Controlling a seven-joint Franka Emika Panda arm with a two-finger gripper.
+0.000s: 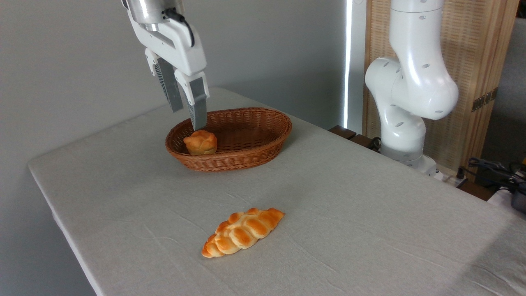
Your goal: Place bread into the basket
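Observation:
The bread (200,142), a small round knotted bun with a golden-orange top, lies inside the left end of the oval brown wicker basket (254,154). My gripper (188,117) hangs well above the bun, pointing down. Its two grey fingers (198,107) stand apart with nothing between them, so it is open. The lower fingertip ends well above the bun's top without touching it.
A longer braided, pointed loaf (242,231) lies on the white tablecloth (349,213) near the front. The arm's white base (404,107) stands at the table's right edge, with cables (493,168) beyond it. The table's left edge (57,205) drops off.

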